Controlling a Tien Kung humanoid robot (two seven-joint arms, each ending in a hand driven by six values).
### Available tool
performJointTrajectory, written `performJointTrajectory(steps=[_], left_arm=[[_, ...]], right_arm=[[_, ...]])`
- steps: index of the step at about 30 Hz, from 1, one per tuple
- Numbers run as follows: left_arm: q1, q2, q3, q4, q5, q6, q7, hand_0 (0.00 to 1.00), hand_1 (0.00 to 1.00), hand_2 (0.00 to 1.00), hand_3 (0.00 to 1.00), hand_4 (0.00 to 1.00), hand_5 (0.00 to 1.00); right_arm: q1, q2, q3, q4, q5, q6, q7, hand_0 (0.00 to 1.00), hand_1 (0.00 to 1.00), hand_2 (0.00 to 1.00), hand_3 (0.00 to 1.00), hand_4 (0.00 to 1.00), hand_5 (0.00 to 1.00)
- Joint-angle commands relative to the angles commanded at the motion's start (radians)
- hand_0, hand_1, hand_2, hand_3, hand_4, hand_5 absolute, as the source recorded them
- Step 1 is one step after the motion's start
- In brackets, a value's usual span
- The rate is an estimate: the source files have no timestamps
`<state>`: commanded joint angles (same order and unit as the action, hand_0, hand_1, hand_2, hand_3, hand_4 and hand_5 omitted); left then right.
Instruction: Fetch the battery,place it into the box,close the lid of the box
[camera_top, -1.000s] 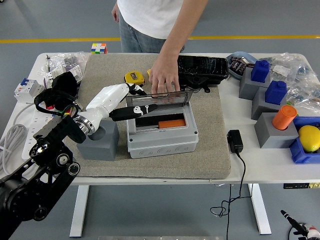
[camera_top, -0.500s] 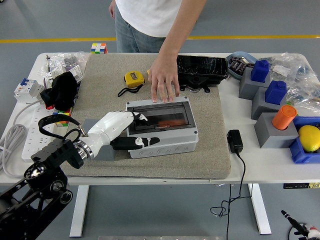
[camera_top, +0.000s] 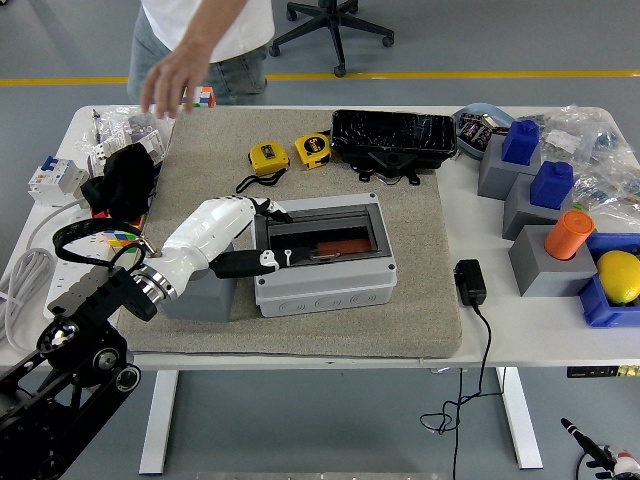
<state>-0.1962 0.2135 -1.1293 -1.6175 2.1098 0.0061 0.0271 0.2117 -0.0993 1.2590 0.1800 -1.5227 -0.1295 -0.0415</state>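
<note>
The grey box (camera_top: 322, 287) sits mid-table on the felt mat (camera_top: 430, 250). Its dark see-through lid (camera_top: 322, 225) lies flat on it, and the orange battery (camera_top: 340, 245) shows through it inside. My left hand (camera_top: 264, 236), white with loosely extended fingers, is moving over the box's left end; its fingertips touch the lid's left corner and its thumb lies along the front left edge. It holds nothing. A person's hand (camera_top: 165, 85), blurred, hangs above the table's far left corner, well away from the box.
A grey block (camera_top: 200, 296) lies under my left wrist. Two yellow tape measures (camera_top: 268, 156) and a black case (camera_top: 393, 135) sit behind the box. A black charger (camera_top: 470, 282) is right of it. Grey blocks, an orange cylinder (camera_top: 568, 235) and a lemon (camera_top: 620, 275) crowd the right side.
The lid went from raised to flat on the box. My left hand drew back and is still moving over the box's left end. The person's hand left the box and swung far left.
</note>
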Motion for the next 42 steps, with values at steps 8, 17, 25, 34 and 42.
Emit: performJointTrajectory(steps=[8,17,25,34,42], left_arm=[[-0.007,-0.070,-0.182,0.041,-0.165,0.131,-0.153,0.747,0.778,0.731,0.709,0.998,0.998],[0.023,-0.120,-0.311,0.101,-0.532,0.120,-0.287,0.825,0.868,0.837,0.799,0.998,0.998],[0.036,-0.142,-0.346,0.128,-0.870,0.012,-0.298,0.895,0.927,0.906,0.872,0.998,0.998],[0.045,-0.155,-0.363,0.164,-0.990,-0.022,-0.273,0.926,0.964,0.944,0.913,0.998,0.998],[0.050,-0.131,-0.391,0.185,-0.881,-0.057,-0.196,0.998,0.998,0.970,0.942,0.998,0.998]], right_arm=[[-0.001,0.006,-0.002,0.000,0.005,0.000,0.001,0.853,0.809,0.786,0.846,0.998,0.998],[-0.007,0.011,0.006,0.000,0.001,-0.001,0.001,0.853,0.809,0.787,0.846,0.998,0.998],[-0.009,0.013,0.017,0.000,-0.006,-0.001,0.002,0.853,0.810,0.787,0.846,0.998,0.998],[-0.010,0.014,0.026,0.000,-0.022,0.002,0.001,0.853,0.810,0.786,0.846,0.998,0.998],[-0.014,0.009,0.029,0.000,-0.034,0.003,0.000,0.854,0.810,0.787,0.846,0.998,0.998]])
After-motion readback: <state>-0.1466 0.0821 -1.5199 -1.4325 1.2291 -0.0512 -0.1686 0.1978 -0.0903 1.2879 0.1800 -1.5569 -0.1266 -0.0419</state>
